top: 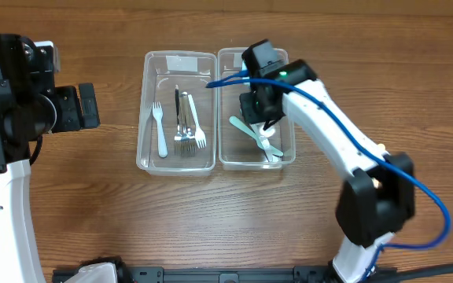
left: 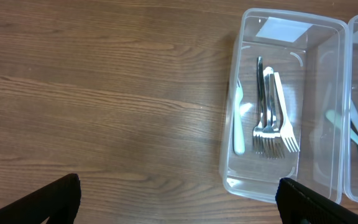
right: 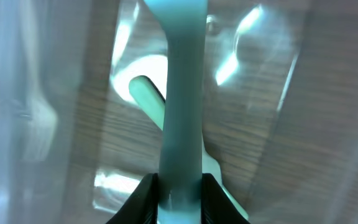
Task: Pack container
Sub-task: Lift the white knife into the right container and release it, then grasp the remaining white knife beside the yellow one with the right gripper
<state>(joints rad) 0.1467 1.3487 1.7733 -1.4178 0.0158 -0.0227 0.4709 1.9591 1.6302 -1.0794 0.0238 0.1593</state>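
The brown wood-grain bench (top: 93, 196) carries everything. The white-and-black left arm (top: 6, 181) stands over its left edge. The white right arm (top: 333, 141), with a blue cable running along it, reaches from the near right corner toward the middle.

Two containers sit side by side near the far edge, about midway between the left and right edges, their long sides touching or very nearly so. They are the left-hand clear plastic rectangular container (top: 142, 118) and the right-hand clear plastic rectangular container (top: 225, 79).

The left gripper (left: 179, 205) hangs above bare wood between the bench's left edge and the left-hand container. Its fingers are spread wide, with nothing between them.

The right gripper (right: 179, 199) is down inside the right-hand container, pinching a teal plastic utensil handle (right: 182, 93) — in the wrist view the handle runs straight up from between the fingertips. What kind of utensil it is cannot be told.

In the left-hand container, five utensils lie lengthwise on the floor. A pale blue plastic fork (top: 160, 130) lies nearest the left wall, its thick handle end toward the near edge. Beside it are three metal forks (top: 182, 126) and a white plastic fork (top: 197, 126), close together with their tines toward the near edge.

At the near end of the right-hand container, a mint-green plastic utensil (top: 246, 128) lies at a slant, crossing a white plastic utensil (top: 271, 149). In the wrist view a pale rounded handle end (right: 143, 92) lies beneath the pinched handle — blurred, but crossing under it.
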